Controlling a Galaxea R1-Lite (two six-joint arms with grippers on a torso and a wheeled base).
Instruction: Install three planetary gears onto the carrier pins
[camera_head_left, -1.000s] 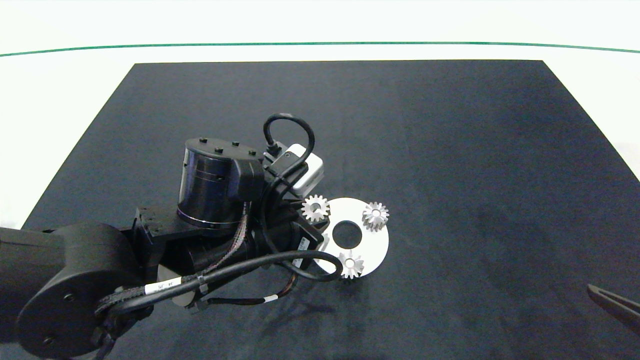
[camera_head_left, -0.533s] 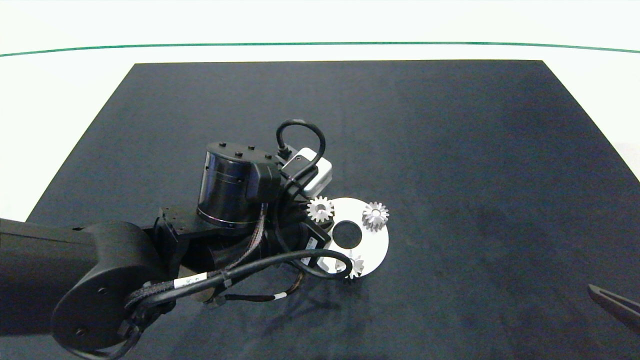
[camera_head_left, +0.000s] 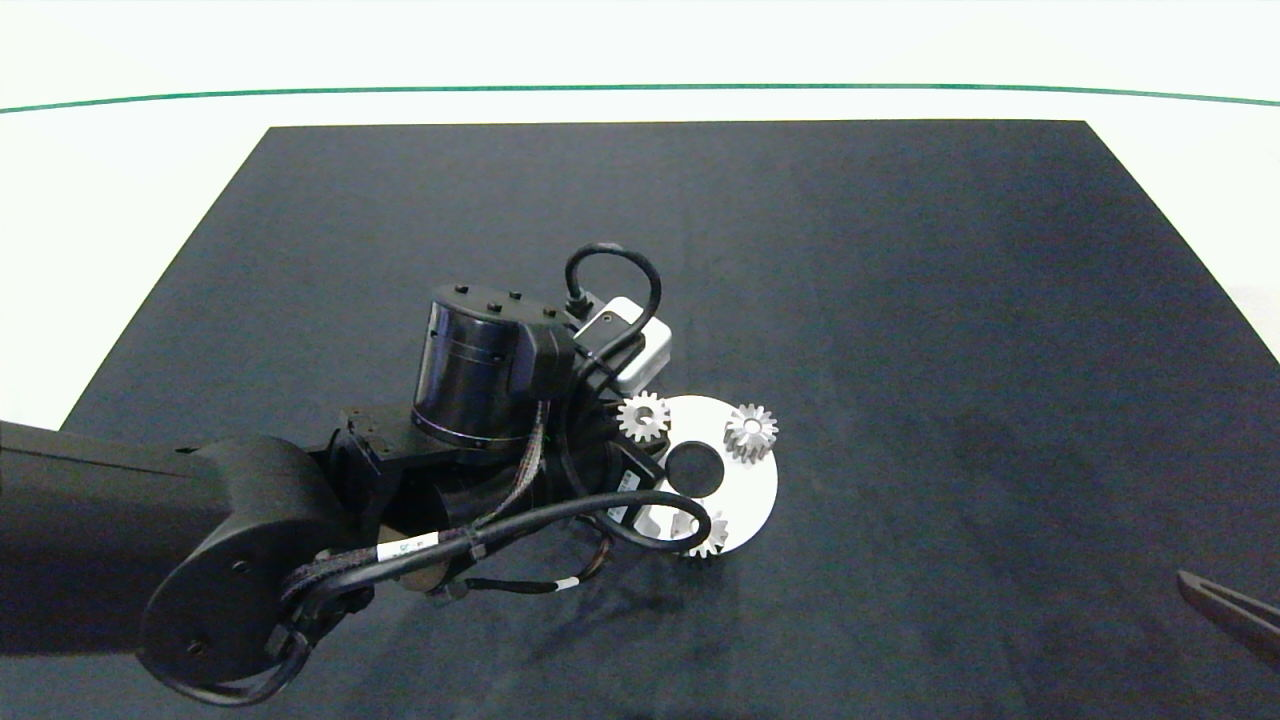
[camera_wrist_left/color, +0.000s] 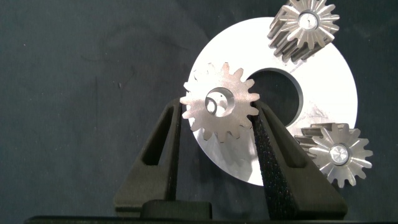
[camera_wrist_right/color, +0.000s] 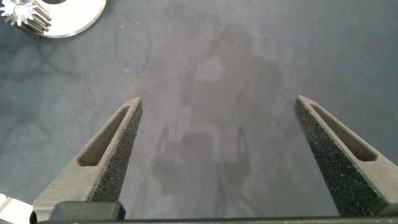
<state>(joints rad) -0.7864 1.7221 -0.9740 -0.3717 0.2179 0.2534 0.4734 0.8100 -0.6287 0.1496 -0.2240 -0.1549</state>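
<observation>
Silver teeth catch the light on the third gear (camera_wrist_left/color: 219, 104), which is pinched by its rim between the two grey fingers (camera_wrist_left/color: 273, 148) of the left gripper (camera_wrist_left/color: 219, 134) and held over the far-left part of the white disc (camera_head_left: 752, 485). Through its bore a pale round shape shows, most likely the last carrier pin (camera_wrist_left/color: 216, 102) beneath, off to one side of the hole, so I'd judge it is not yet seated. Two other planetary gears already sit on the disc, one (camera_head_left: 750, 432) at the far right and one (camera_head_left: 707, 535) at the near edge, partly behind the arm's cable (camera_head_left: 560, 520); each shows a pale pin end in its centre from the wrist camera. So two of three look done, and what remains is lining up and dropping this last one. All of it rests on the dark mat (camera_head_left: 900, 280). Over at the near right corner the right gripper (camera_wrist_right/color: 217, 162) hangs idle, fingers spread wide above bare mat.
</observation>
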